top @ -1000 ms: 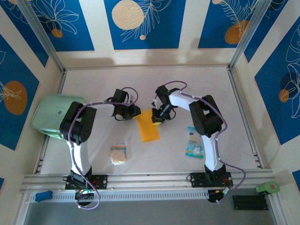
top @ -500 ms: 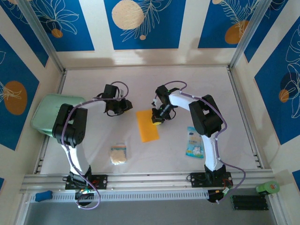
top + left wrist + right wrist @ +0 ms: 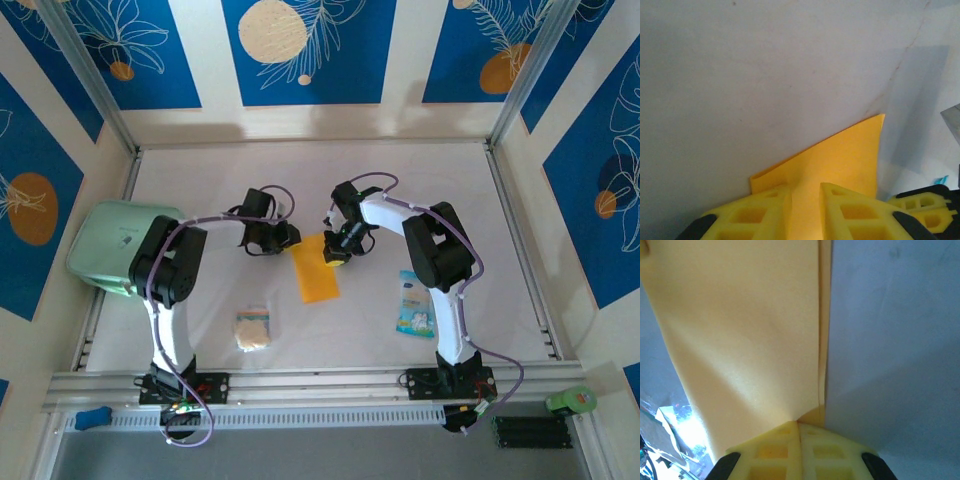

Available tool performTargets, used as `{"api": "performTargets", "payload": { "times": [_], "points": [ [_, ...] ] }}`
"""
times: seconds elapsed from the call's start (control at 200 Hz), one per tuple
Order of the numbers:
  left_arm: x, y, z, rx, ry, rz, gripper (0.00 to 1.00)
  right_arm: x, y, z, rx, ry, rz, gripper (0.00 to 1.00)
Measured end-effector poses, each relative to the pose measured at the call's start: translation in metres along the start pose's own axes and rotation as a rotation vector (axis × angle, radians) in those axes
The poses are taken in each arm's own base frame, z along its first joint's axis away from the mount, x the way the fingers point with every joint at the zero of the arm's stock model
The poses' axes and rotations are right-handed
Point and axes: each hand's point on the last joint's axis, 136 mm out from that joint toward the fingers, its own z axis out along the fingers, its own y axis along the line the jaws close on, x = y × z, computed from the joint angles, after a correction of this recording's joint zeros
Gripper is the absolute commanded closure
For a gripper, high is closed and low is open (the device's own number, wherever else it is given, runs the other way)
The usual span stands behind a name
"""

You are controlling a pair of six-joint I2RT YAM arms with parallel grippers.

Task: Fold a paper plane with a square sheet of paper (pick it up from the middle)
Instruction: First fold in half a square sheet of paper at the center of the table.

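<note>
The square sheet of paper (image 3: 318,275) lies mid-table, folded into a narrow orange-yellow rectangle. My left gripper (image 3: 287,240) sits at its far left corner. In the left wrist view its yellow fingers (image 3: 765,210) stand a little apart over the paper (image 3: 840,160), which shows through the gap at the gripper (image 3: 805,190). My right gripper (image 3: 337,256) is at the paper's far right edge. In the right wrist view the gripper (image 3: 799,424) is shut, pinching the doubled edge of the paper (image 3: 740,330).
A blue-white packet (image 3: 414,303) lies right of the paper, beside the right arm. A small beige spongy square (image 3: 253,328) lies near the front left. A pale green box (image 3: 110,245) stands at the left edge.
The left gripper swung away to the far left half a second ago and has come back to the paper's corner. The right gripper and the paper have stayed put.
</note>
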Motion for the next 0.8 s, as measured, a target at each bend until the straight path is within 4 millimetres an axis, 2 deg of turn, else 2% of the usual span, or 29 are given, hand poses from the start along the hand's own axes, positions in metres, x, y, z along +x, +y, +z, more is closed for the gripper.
{"api": "performTargets", "payload": {
  "times": [0.33,0.44,0.535,0.61,0.68,0.74,0.8],
  "points": [
    [-0.011,0.015,-0.003,-0.079,-0.018,-0.035,0.77,0.000,0.000,0.000,0.000,0.000,0.000,0.96],
    [-0.022,0.023,-0.015,-0.096,-0.041,-0.046,0.72,0.000,0.000,0.000,0.001,0.004,0.002,0.96],
    [-0.034,0.031,-0.033,-0.121,-0.083,-0.038,0.70,-0.002,0.002,-0.002,0.002,0.004,-0.002,0.96],
    [-0.043,0.024,-0.050,-0.103,-0.123,-0.026,0.71,-0.002,0.003,-0.003,0.003,0.009,-0.008,0.96],
    [-0.044,0.009,-0.063,-0.046,-0.149,-0.002,0.71,-0.001,0.003,-0.003,0.003,0.010,-0.016,0.96],
    [-0.038,-0.005,-0.066,0.007,-0.151,0.021,0.71,-0.001,0.003,-0.003,0.003,0.010,-0.025,0.95],
    [-0.028,-0.016,-0.061,0.054,-0.127,0.032,0.72,-0.001,0.004,-0.003,0.003,0.011,-0.033,0.96]
  ]
}}
